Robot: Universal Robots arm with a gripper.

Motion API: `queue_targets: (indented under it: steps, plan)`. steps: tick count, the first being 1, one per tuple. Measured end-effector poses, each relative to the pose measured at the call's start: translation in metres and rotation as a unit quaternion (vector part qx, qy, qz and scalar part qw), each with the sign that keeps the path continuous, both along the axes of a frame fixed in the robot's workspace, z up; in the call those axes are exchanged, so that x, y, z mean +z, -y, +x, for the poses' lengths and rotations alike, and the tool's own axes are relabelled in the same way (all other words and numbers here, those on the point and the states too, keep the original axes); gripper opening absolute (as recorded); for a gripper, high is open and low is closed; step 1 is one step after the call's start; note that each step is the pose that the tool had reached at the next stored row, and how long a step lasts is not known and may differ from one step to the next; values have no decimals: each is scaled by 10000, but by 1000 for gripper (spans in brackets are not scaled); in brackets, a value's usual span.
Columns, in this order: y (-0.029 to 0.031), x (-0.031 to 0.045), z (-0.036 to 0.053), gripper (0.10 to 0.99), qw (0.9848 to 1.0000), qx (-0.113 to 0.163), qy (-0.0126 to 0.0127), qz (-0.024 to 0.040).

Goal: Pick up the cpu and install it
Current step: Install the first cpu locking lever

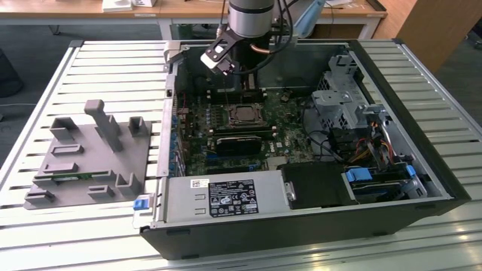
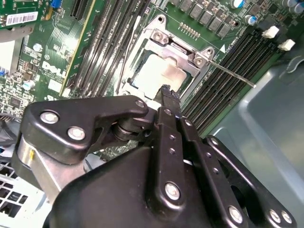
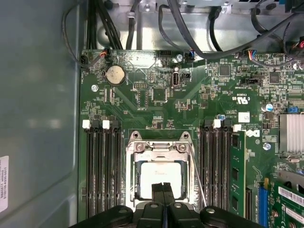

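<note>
The cpu [image 3: 159,172] lies flat in the metal-framed socket [image 3: 134,142] of the green motherboard, its pale silver top facing up. It also shows in the second wrist view as the cpu [image 2: 159,71] and, in the exterior view, as the cpu [image 1: 243,114] inside the open computer case. My gripper [image 3: 163,187] hangs just above the chip's near edge, its two black fingers pressed together with nothing between them. In the second wrist view the gripper [image 2: 166,91] points down at the socket's edge. The arm [image 1: 249,17] reaches into the case from the far side.
Black memory slots [image 3: 102,166] flank the socket on both sides, and a thin metal lever [image 3: 198,180] runs along it. The case also holds a black block [image 1: 239,144], a power supply [image 1: 226,197] and a drive cage [image 1: 342,104]. A grey fixture [image 1: 83,152] stands on the slatted table.
</note>
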State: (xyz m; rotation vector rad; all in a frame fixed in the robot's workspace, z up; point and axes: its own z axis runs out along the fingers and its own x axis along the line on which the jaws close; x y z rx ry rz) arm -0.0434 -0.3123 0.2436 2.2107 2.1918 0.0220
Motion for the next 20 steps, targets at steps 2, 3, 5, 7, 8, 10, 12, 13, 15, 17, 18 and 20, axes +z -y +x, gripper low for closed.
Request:
queue_targets:
  steps: [2,3,5,7,8,10,12,13,15,17,18,20]
  plan:
    - [0,16,0,106,10000,0,0,0]
    - [0,24,0,106,10000,0,0,0]
    - [0,48,0,106,10000,0,0,0]
    - [0,63,0,106,10000,0,0,0]
    - [0,71,0,106,10000,0,0,0]
    - [0,83,0,106,10000,0,0,0]
    - [0,93,0,106,10000,0,0,0]
    - [0,99,0,106,10000,0,0,0]
    - [0,109,0,106,10000,0,0,0]
    - [0,121,0,106,10000,0,0,0]
    - [0,126,0,106,10000,0,0,0]
    - [0,139,0,106,10000,0,0,-3]
